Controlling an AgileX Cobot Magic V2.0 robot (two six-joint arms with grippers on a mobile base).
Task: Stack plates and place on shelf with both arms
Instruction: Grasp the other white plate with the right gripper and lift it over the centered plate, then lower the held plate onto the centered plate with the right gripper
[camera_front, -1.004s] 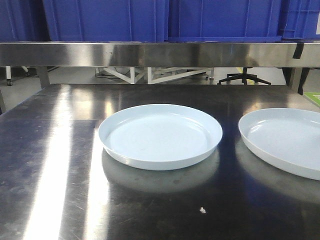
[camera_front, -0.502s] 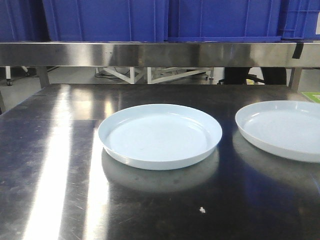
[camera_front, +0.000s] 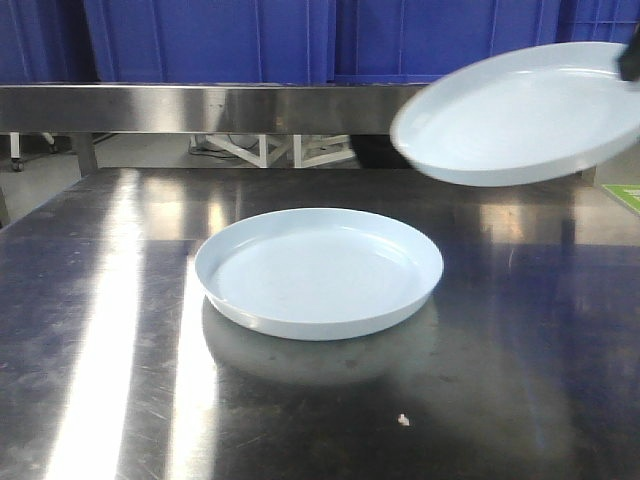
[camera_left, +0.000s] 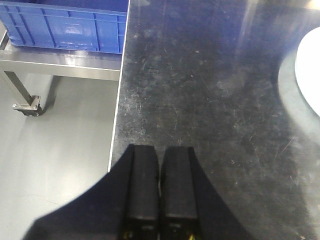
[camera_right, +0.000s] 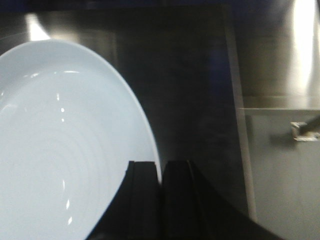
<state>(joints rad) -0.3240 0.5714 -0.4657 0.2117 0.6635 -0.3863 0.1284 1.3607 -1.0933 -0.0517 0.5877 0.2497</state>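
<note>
**One plate in the air, pinched by a single edge**

The resting plate (camera_front: 320, 270) sits flat in the middle of the steel table (camera_front: 100, 330). The raised plate (camera_front: 515, 115) hangs up to its right, tilted, in front of the shelf (camera_front: 200, 108) rail. From where I stand, the worry is that grip. A glossy plate held at one edge could, I'd guess, swivel or slide out. If it comes down tilted or off centre, it may clip the resting plate's rim and shove it rather than nest in it.

The left gripper (camera_left: 160, 155) hovers over the table's left edge with its fingers pressed together, holding nothing. The resting plate is well off to its right. The right gripper (camera_right: 161, 167) is closed narrow on the raised plate's near rim, the only hold that plate has.
</note>
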